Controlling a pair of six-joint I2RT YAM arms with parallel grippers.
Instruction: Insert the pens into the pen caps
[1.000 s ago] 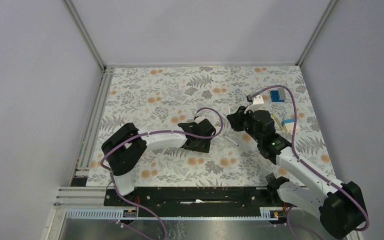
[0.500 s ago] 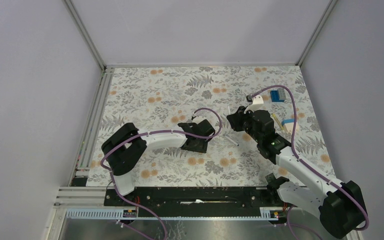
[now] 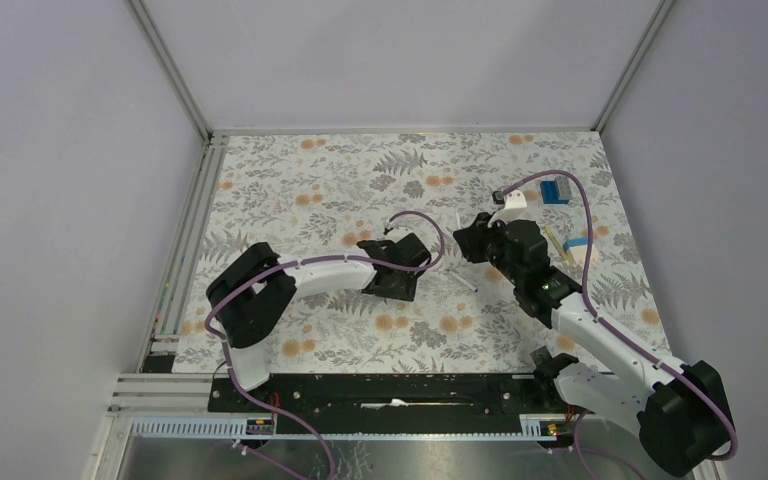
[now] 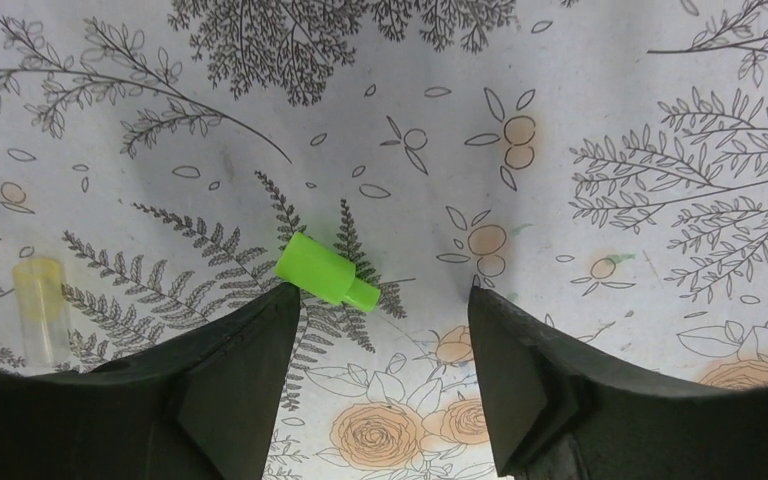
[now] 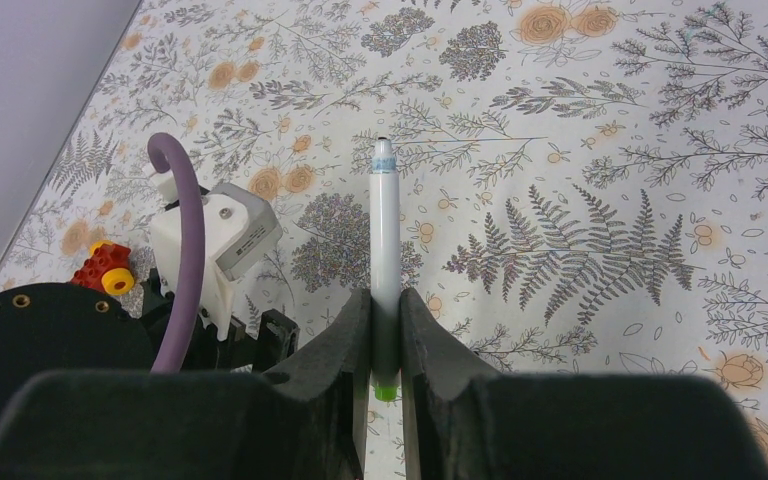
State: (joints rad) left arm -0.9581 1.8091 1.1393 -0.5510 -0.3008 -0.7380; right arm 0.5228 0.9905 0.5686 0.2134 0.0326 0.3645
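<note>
A bright green pen cap [image 4: 325, 270] lies on its side on the floral mat, just ahead of the left finger of my left gripper [image 4: 382, 295]. That gripper is open and holds nothing. It hovers low over the mat at mid-table [image 3: 397, 278]. My right gripper [image 5: 385, 305] is shut on a white pen [image 5: 385, 240]. The pen sticks straight out in front of the jaws, dark tip forward, and its green end shows behind the pads. In the top view the right gripper [image 3: 475, 243] sits just right of the left one.
A yellowish translucent tube [image 4: 40, 312] lies left of the left gripper. A tan stick [image 3: 555, 243], a light blue piece [image 3: 577, 242] and a blue brick [image 3: 558, 190] sit at the right of the mat. A red-and-yellow toy brick [image 5: 106, 268] lies beyond the left wrist.
My left gripper has opened a little wider and shifted slightly forward. The right arm and its pen have stayed still.
</note>
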